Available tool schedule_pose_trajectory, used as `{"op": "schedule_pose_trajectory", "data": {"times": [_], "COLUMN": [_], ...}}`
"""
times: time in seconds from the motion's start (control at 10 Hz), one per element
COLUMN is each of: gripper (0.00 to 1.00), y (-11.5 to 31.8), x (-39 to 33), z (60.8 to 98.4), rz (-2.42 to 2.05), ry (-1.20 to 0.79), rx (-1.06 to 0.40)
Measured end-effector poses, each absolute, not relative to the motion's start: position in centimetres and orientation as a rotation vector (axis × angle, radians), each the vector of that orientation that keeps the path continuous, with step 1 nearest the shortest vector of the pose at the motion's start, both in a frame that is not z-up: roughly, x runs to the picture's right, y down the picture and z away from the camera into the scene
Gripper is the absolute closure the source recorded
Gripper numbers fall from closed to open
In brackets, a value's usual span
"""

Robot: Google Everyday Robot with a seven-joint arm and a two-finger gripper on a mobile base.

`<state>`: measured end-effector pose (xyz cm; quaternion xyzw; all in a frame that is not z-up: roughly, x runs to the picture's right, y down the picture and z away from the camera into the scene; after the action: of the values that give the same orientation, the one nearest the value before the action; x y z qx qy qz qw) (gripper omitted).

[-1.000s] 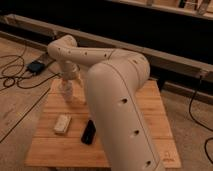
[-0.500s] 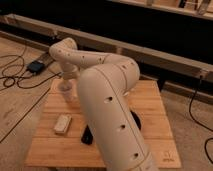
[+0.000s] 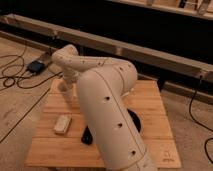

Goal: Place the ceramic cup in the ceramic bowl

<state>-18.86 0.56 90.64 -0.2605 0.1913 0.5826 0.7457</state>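
Camera view, sole view on record. Noted across the foreground: thick white arm (image 3: 110,115), reaching over the wooden desk (image 3: 150,100) to its far left corner and masking much of the middle. Located at that corner: claw (image 3: 67,80), pointed downward, low over the board, directly at the ceramic cup (image 3: 63,88), pale and upright near the far left edge. Unable to tell whether claw is spread, pressed together or pinching the cup; contact between the two likewise not determinable. Located well apart from the cup, right of centre: ceramic bowl (image 3: 135,122), glossy black, resting on the desk, only its right side showing past the arm. Judged as grasp stage, cup not yet in bowl; downward posture of claw consistent with a top approach to an upright tumbler. Also recorded near the front left: flat white block (image 3: 62,124) and, near it, flat black device (image 3: 87,136), partly hidden by the arm. Judged nearer the front than a straight carry from cup to bowl, so low risk; clear lift advisable regardless.
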Motion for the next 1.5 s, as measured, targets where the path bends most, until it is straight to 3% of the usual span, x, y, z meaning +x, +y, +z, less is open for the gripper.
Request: {"op": "schedule_pose_trajectory", "data": {"times": [0.3, 0.4, 1.0, 1.5], "gripper": [0.95, 0.99, 1.0, 1.0], "y": [1.3, 1.3, 0.6, 2.3], "x": [-18.6, -18.6, -13.8, -4.8], "z": [89.5, 89.1, 83.5, 77.6], "rz": [1.296, 1.304, 1.333, 1.388], "ry": [0.418, 0.409, 0.387, 0.38], "rx": [-0.651, -0.675, -0.859, -0.895]}}
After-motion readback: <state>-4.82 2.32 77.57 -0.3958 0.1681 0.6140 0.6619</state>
